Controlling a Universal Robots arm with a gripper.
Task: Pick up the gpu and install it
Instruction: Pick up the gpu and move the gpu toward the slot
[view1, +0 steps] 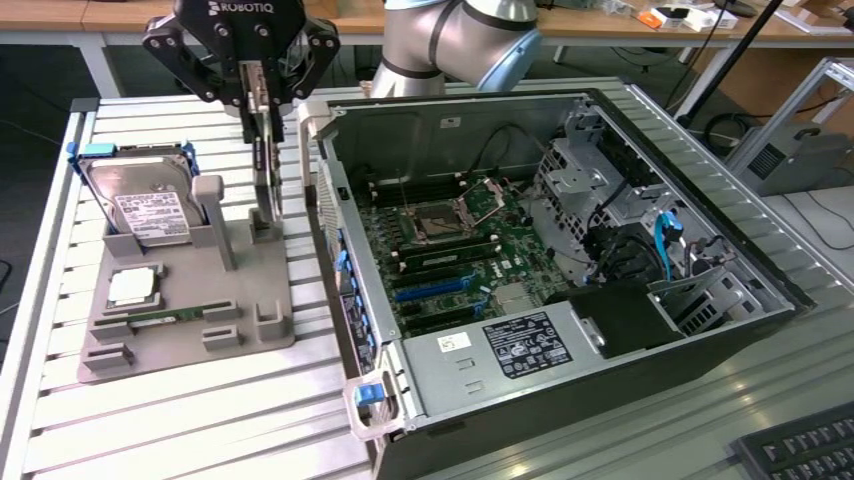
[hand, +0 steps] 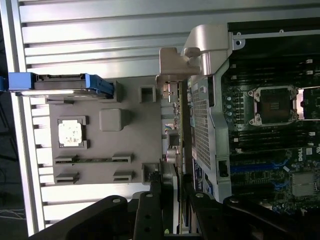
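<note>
The gpu (view1: 270, 170) stands on edge, thin and upright, over the back corner of the grey parts holder (view1: 187, 300), just beside the open computer case's (view1: 747, 300) side wall. My gripper (view1: 264, 100) is shut on its top edge, one finger on each face. Whether the card's lower edge still sits in the holder's slot I cannot tell. In the wrist view the gpu (hand: 176, 125) appears edge-on between my fingers (hand: 150, 205), with its silver bracket (hand: 172, 65) at the far end. The motherboard (view1: 454, 250) lies exposed inside the case, with blue slots (view1: 434, 290).
The holder (hand: 130, 145) also carries a silver hard drive (view1: 147, 205) with blue rails, a CPU (view1: 134, 287) and a RAM stick (view1: 167, 315). Everything rests on a slatted metal table (view1: 200, 420). A keyboard (view1: 801, 450) is in the exterior view's lower right corner.
</note>
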